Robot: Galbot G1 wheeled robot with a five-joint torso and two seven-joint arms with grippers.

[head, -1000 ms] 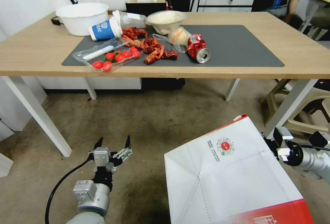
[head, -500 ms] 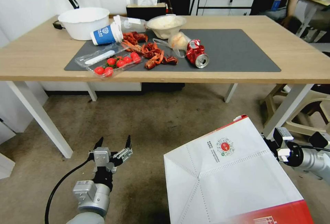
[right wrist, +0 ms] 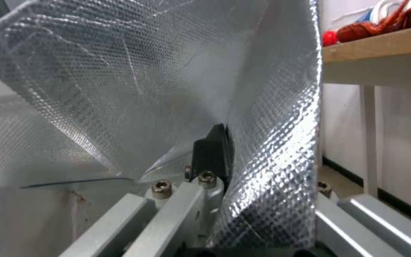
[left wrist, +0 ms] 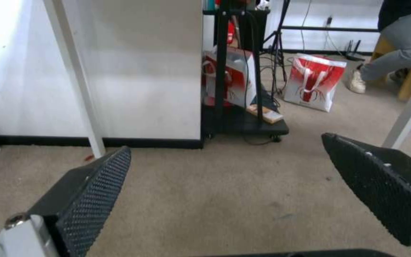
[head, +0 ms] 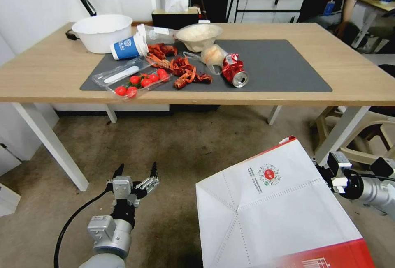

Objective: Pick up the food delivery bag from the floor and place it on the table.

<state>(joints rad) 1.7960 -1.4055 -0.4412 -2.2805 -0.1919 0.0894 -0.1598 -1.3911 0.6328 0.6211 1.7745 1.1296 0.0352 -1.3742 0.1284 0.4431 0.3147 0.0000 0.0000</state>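
Foil-lined and tipped bottom-up, the bag (head: 271, 214) was held clear of the floor (head: 185, 149) short of the table (head: 362, 70), its wall pinched by the right gripper (head: 329, 175); the left gripper (head: 135, 173) was kept spread wide, empty, above the floor.

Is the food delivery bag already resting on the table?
No; the food delivery bag hangs tilted at the right end effector, well short of the table and nearer the camera.
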